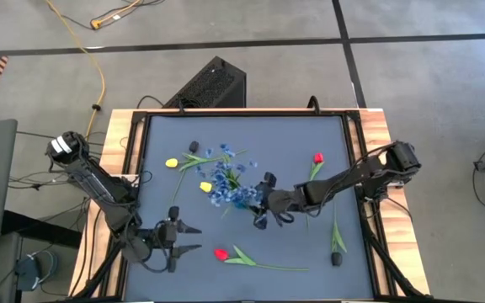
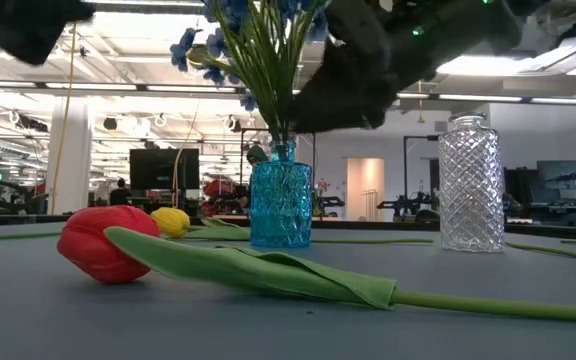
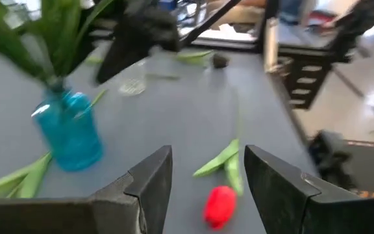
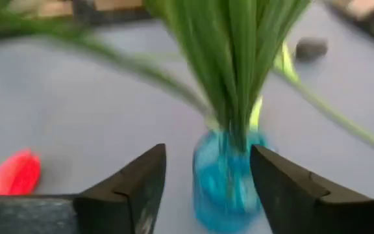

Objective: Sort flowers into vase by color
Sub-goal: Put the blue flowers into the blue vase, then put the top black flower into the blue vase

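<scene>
High view: dark grey tabletop (image 1: 251, 244) framed by pale wood, on a grey tiled floor with a yellow cable and a black box beyond the far edge. Low view, behind the tabletop: a large workshop room with ceiling strip lights, a white column, dark screens and a distant person, too small to describe.

Near the middle, a blue glass vase (image 2: 280, 206) standing upright, filled with the blue-blossom sprays (image 1: 230, 187), green stems rising out of its neck. Just beside it in the low view, a clear cut-glass vase (image 2: 470, 184), upright, apparently with nothing inside.

Lying flat on the tabletop: one red tulip (image 1: 221, 253) near the front edge, stem and long leaf trailing toward the right; another red tulip (image 1: 318, 157) toward the right side; one yellow tulip (image 1: 172, 163) at far left of the sprays; a second yellow tulip (image 1: 205, 186) right against the blue blossoms.

Right gripper (image 1: 260, 202) hovering close beside the blue vase and the spray stems, fingers spread apart with nothing between them; in the right wrist view, vase and stems centred beyond the gap.

Left gripper (image 1: 190, 238) low over the front-left part of the tabletop, fingers partly open, holding nothing; in the left wrist view, the near red tulip just ahead of the gap.
</scene>
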Robot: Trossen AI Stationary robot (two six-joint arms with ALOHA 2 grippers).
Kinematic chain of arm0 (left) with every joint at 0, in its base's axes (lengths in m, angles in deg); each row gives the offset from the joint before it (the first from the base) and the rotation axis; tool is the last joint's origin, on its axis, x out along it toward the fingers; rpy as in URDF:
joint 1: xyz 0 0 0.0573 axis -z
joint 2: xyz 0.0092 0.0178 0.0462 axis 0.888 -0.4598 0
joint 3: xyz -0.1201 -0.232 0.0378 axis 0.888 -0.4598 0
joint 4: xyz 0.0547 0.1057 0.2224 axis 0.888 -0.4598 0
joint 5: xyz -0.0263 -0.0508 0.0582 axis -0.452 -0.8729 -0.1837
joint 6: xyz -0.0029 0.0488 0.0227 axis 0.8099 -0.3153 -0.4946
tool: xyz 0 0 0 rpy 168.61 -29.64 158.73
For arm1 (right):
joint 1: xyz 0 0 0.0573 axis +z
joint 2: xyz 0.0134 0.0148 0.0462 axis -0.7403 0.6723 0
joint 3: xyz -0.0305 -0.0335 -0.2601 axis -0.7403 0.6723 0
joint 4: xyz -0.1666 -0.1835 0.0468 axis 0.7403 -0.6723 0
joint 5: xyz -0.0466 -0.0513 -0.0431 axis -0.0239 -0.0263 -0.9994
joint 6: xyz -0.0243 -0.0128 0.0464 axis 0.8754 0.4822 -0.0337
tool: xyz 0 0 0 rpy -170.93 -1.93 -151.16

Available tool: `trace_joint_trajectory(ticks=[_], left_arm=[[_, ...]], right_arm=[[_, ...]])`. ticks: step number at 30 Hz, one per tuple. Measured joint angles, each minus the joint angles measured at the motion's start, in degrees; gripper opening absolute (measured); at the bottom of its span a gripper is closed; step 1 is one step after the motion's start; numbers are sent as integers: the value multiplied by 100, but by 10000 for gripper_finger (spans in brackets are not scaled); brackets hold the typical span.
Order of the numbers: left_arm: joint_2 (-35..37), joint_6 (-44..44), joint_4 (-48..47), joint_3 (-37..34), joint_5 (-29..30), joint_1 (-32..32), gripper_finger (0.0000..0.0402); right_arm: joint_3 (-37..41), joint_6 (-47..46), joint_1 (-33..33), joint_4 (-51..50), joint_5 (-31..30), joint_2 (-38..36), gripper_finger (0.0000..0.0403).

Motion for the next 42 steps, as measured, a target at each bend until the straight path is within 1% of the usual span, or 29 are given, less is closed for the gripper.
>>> trace_joint_trajectory(ticks=[2,5,6,8,12,15,19,22,25,30,35,42], left_arm=[[15,426,-533,-2,-1,-170,180],[22,859,-1274,-2,-116,-585,180],[22,928,-1506,-2,-188,-768,180],[25,1057,-1870,-2,-512,-1189,180],[114,1289,-2630,-2,-1357,-2119,180],[244,1569,-3207,-2,-1705,-2778,180],[381,1998,-4206,-2,-1627,-3452,180],[382,2520,-4842,-11,-1590,-3841,180],[367,2719,-4792,-186,-1595,-4112,180],[365,3020,-4289,-702,-1622,-4498,180],[365,3066,-3446,-1157,-1693,-4709,180],[375,3371,-3132,-1512,-1689,-4820,180]], right_arm=[[-168,-192,-4,-666,336,-103,267],[-343,-314,0,-1585,783,-254,270],[-399,-319,3,-1818,889,-297,270],[-477,-324,4,-2264,1002,-400,270],[-573,-313,4,-2766,1182,-671,270],[-576,-166,44,-2962,1297,-944,270],[-576,-7,136,-3170,1299,-1365,270],[-578,109,240,-3292,1299,-1651,270],[-580,326,357,-3443,1296,-1912,270],[-580,554,503,-3736,1178,-2242,270],[-580,673,527,-3997,1117,-2462,270],[-580,665,531,-4151,1115,-2502,270]])
